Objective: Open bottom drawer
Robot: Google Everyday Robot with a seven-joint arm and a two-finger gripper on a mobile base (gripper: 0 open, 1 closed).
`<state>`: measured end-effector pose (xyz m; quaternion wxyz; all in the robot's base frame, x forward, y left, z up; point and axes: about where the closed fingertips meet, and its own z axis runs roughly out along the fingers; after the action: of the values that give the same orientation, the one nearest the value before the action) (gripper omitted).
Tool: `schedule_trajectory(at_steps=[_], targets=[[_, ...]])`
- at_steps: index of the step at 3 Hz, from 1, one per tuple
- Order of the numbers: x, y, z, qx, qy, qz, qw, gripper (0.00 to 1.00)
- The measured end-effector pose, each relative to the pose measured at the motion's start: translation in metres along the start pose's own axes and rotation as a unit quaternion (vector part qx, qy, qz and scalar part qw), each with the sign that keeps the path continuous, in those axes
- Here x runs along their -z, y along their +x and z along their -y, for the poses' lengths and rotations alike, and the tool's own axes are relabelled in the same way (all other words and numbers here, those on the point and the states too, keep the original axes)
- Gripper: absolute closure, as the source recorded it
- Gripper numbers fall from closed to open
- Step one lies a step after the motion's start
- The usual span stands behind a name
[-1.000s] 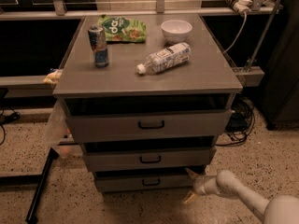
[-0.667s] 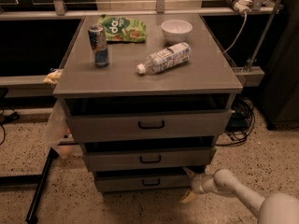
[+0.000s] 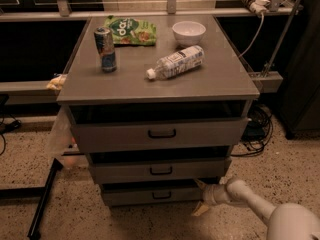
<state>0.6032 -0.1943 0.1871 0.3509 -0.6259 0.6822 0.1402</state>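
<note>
White arm (image 3: 272,215) enters from lower right corner, stretched leftward, low; hand (image 3: 201,197) points left, fingers (image 3: 200,209) spread apart.

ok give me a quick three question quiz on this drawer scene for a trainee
1. True or false: the bottle on the cabinet top stands upright.
2. Where is the pincer? A) low, by the right end of the bottom drawer; B) resting on the cabinet top; C) left of the cabinet.
3. How many drawer fronts does the cabinet show?

Key: 1 false, it lies on its side. 2 A, with its fingers spread open. 3 three.
</note>
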Motion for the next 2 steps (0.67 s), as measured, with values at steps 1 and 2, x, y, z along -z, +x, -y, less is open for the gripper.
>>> schedule_trajectory(at_steps=[1,2], targets=[[-0.0064,0.0060,0.0024,0.002,-0.008,-0.006,0.9999,0.12],[-0.0105,0.0134,0.0021,0.002,-0.019,-0.013,0.9997,0.19]])
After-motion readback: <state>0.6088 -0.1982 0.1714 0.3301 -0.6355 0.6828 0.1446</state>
